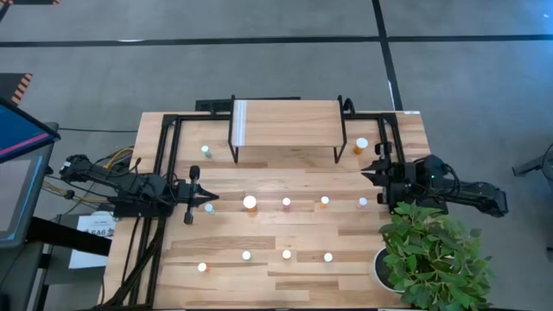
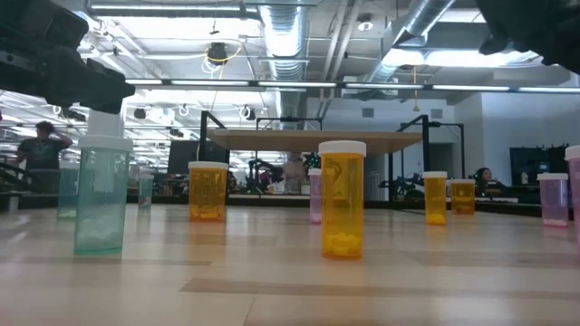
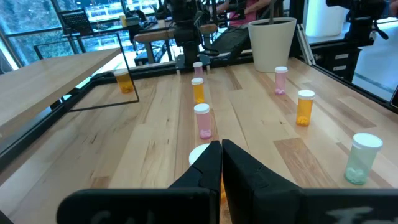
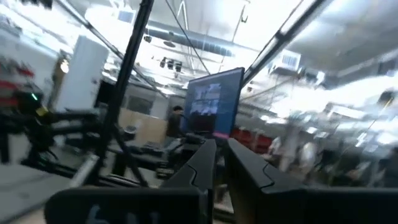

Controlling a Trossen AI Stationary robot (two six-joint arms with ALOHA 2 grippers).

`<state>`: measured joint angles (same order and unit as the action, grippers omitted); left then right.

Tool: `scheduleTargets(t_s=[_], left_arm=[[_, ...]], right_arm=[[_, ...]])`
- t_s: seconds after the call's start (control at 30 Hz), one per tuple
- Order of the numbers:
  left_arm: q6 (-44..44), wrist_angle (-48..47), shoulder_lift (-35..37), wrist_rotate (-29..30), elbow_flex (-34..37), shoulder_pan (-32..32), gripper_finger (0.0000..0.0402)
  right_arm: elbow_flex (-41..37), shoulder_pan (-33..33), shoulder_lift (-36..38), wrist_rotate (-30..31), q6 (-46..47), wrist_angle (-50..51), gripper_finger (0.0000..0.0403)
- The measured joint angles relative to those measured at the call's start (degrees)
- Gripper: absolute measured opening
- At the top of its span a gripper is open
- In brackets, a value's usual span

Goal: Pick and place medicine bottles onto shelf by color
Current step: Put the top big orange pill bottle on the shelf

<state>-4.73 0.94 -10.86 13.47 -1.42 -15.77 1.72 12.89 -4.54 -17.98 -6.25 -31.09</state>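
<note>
The shelf [image 1: 285, 121] stands on thin black legs at the table's far middle, with nothing on its top. Small white-capped medicine bottles stand upright on the table. A middle row holds a larger orange one [image 1: 250, 202], a pink one [image 3: 203, 118] and an orange one [image 3: 198, 89]. A green one [image 3: 360, 158] stands beside my left gripper, several more [image 1: 286, 254] form a near row, and one orange bottle [image 1: 361, 144] stands by the shelf's right legs. My left gripper [image 3: 221, 149] is shut, level, at the row's left end. My right gripper [image 4: 221, 149] is slightly open at the right, tipped upward.
A potted plant [image 1: 432, 259] in a white pot [image 3: 270, 43] fills the near right corner, close beside my right arm. Black frame rails [image 1: 164, 173] run along the table's left and far sides. A monitor [image 1: 17, 164] stands off the table's left edge.
</note>
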Motion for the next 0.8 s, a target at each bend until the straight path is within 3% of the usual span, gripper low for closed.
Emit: scheduleTargets(t_s=[0.37, 0.63, 0.8], left_arm=[[0.00, 0.00, -0.01, -0.01, 0.00, 0.00, 0.0002], [0.00, 0.00, 0.00, -0.01, 0.01, 0.00, 0.0002], [0.00, 0.01, -0.01, 0.00, 0.00, 0.00, 0.0002]], right_arm=[[0.08, -1.04, -0.02, 0.20, 5.00, -1.51, 0.0059], [0.09, -1.28, -0.02, 9.46, 17.91, -1.14, 0.0059], [0.24, -1.31, -0.02, 10.52, 19.04, -0.48, 0.0059]])
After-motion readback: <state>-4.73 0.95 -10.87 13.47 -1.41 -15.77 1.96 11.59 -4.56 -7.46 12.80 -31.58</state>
